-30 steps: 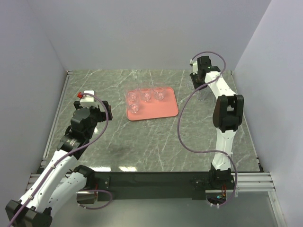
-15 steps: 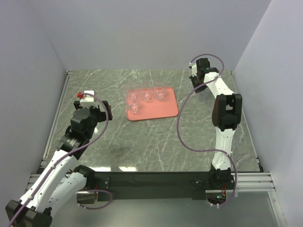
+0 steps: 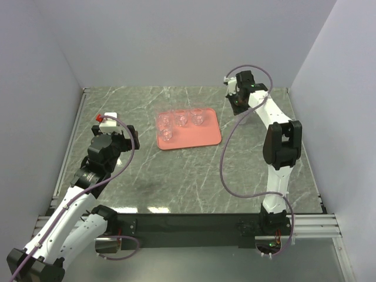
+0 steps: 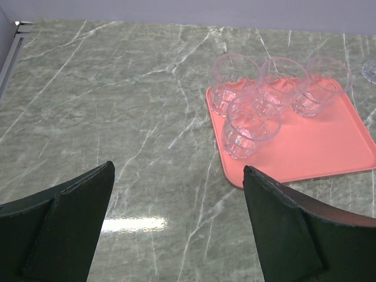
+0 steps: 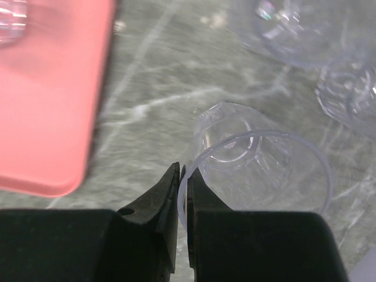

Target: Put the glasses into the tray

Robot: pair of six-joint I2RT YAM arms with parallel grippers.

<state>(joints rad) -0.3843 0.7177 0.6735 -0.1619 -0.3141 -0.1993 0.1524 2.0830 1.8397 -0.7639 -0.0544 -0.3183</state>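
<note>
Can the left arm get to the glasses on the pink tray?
Probably yes. The left gripper is wide open and faces the tray, with only bare table between them. The glasses stand close together, so grabbing just one may be tricky.

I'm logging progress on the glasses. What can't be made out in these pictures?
- Right wrist: off-tray glasses cut by top and right edges; glass on the tray blurred.
- Top external: those glasses, too faint and arm-covered to count.
- Left wrist: lone glass, cut by right edge.
</note>
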